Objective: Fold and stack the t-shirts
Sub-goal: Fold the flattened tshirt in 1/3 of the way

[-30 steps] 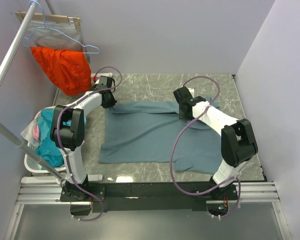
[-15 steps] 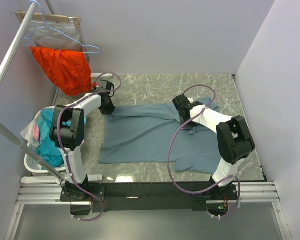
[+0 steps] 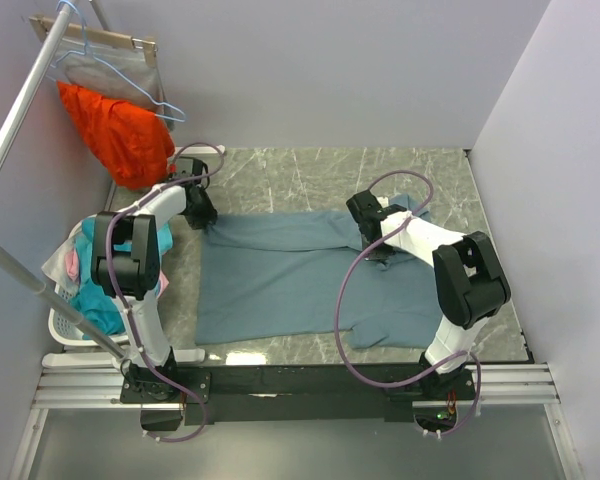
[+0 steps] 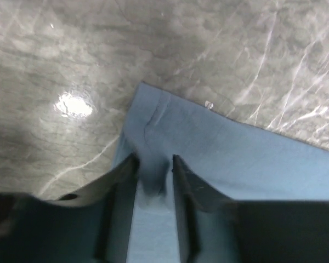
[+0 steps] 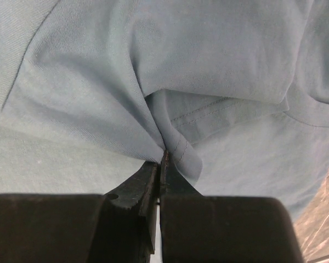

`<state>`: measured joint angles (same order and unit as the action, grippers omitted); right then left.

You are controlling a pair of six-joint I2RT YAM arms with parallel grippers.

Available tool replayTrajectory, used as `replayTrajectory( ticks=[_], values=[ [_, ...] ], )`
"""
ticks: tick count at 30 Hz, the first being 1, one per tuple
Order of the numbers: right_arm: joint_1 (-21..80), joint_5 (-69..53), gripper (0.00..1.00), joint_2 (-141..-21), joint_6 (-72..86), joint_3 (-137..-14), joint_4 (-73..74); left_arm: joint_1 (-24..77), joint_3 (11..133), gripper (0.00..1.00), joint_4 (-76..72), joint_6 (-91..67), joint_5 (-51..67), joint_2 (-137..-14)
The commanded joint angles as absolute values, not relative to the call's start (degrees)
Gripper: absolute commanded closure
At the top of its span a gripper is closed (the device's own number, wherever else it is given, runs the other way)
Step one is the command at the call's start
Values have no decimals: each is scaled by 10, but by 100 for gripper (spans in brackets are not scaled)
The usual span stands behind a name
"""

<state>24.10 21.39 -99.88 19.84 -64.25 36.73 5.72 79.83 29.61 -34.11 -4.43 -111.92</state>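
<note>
The grey marble table [image 3: 310, 175] is the widest thing under me. Across its middle lies the slate-blue t-shirt [image 3: 280, 285], spread mostly flat with a straight near hem. Its far edge is rumpled into long creases running between my two grippers, and a sleeve pokes out at the far right. To the left of the table an orange garment [image 3: 115, 130] hangs from a metal rail [image 3: 20, 115]. Below it stands a white laundry basket [image 3: 65, 325] holding teal cloth [image 3: 100, 290] and a bit of pink; my left arm and the rail hide part of it. My left gripper [image 4: 153, 164] sits at the shirt's far left corner, jaws opening around a ridge of cloth, with the corner tip lying ahead on bare marble. My right gripper [image 5: 161, 159] is near the shirt's far right, jaws pressed almost together on a stitched hem fold, and the fabric fans out from it in pleats. From above, my right arm covers that part of the shirt, and I cannot make out the collar.
</note>
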Motion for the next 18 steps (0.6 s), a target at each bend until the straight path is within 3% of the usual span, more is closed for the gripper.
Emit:
replayTrajectory(
  ticks=[1, 2, 3, 6, 8, 13, 18],
  values=[
    [236, 225, 100, -993, 197, -645, 377, 69, 792, 53, 301, -329, -27, -1085],
    [235, 223, 91, -994, 198, -642, 378, 74, 795, 42, 307, -327, -27, -1084],
    [236, 228, 75, -997, 203, -642, 388, 78, 797, 34, 310, -325, -29, -1083],
    [236, 261, 43, -979, 232, -636, 388, 91, 802, 28, 311, -330, -47, -1078],
    [232, 273, 37, -955, 243, -639, 384, 96, 798, 30, 299, -333, -37, -1065],
    [202, 267, 36, -924, 263, -657, 336, 105, 778, 28, 231, -334, -5, -1020],
    [160, 257, 36, -981, 249, -734, 341, 111, 777, 28, 202, -338, 9, -994]
  ],
)
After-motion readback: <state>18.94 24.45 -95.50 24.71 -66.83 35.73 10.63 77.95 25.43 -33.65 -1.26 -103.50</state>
